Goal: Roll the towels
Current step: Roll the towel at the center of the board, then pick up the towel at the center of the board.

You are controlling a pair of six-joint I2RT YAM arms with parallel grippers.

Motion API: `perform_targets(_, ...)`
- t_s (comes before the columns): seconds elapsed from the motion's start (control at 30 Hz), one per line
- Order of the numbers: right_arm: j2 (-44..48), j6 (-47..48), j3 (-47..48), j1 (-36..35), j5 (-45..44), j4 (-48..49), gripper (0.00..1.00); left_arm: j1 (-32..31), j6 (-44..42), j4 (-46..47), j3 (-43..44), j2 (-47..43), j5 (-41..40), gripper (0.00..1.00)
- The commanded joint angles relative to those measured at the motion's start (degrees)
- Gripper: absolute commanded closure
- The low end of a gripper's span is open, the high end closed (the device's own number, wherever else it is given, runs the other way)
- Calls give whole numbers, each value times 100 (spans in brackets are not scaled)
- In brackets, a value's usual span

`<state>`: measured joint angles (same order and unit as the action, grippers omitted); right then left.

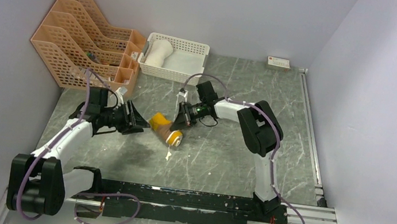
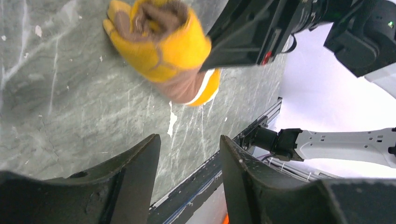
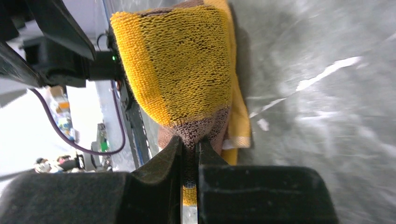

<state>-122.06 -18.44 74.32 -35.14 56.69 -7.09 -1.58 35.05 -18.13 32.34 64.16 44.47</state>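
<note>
Both the left arm (image 1: 68, 140) and right arm (image 1: 264, 176) have white links and bulky black joint housings. A grey-purple cable (image 1: 88, 89) loops along each, and a green LED (image 2: 391, 23) glows on the right wrist. The fingers (image 2: 135, 179) are matte black wedges tapering to blunt tips.

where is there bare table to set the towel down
Bare table: between the brown and yellow towel and the base rail, and from the right arm to the side rail. Crowded: back left, by the rack and basket, and mid-table, where the left gripper and right gripper flank the towel.
</note>
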Motion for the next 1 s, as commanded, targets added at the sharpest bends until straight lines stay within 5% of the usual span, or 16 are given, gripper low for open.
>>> perform_targets(0.0, -355, -419, 340, 275, 29, 328, 100, -179, 381, 204, -190, -105, -320, 38)
perform_targets(0.07, -456, -695, 403, 391, 64, 441, 100, -318, 531, 415, -264, -54, -435, 30)
perform_targets(0.53, -837, -709, 547, 455, -339, 79, 100, -1292, 1321, 2379, 132, 1546, -1261, 28)
perform_targets(0.83, -805, -481, 541, 455, -429, -107, 100, -1715, 1864, 2450, 696, 2395, -2111, 27)
perform_targets(0.9, -793, -441, 524, 455, -450, -123, 100, -1783, 1974, 2212, 757, 2443, -2380, 21)
perform_targets(0.97, -801, -413, 529, 455, -452, -140, 100, -1857, 2087, 1966, 820, 2512, -2603, 3)
